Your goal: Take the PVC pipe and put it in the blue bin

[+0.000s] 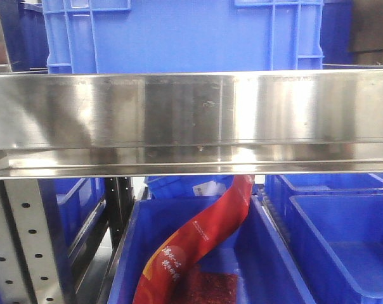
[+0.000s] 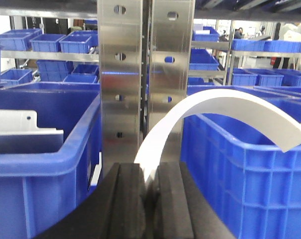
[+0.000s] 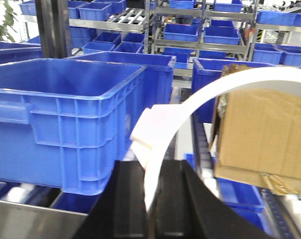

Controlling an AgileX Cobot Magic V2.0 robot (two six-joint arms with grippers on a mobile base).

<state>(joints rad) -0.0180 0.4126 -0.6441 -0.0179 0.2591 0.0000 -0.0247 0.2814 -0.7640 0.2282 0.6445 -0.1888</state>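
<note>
Brushed steel shelf beam [image 1: 191,117] spans above a blue plastic bin [image 1: 267,266] with a red printed band [image 1: 198,239] curving into it. Fingers [image 2: 130,199] of the left gripper [image 2: 151,184] close tight on a white curved strip [image 2: 225,104]; those of the right gripper [image 3: 151,184] clamp a white bent band [image 3: 250,77] beside a brown cardboard box [image 3: 260,129]. PVC pipe's whereabouts cannot be told.

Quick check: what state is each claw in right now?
Left claw: closed on a white strip that curves up out of it.
Right claw: closed on a white strip as well.
</note>
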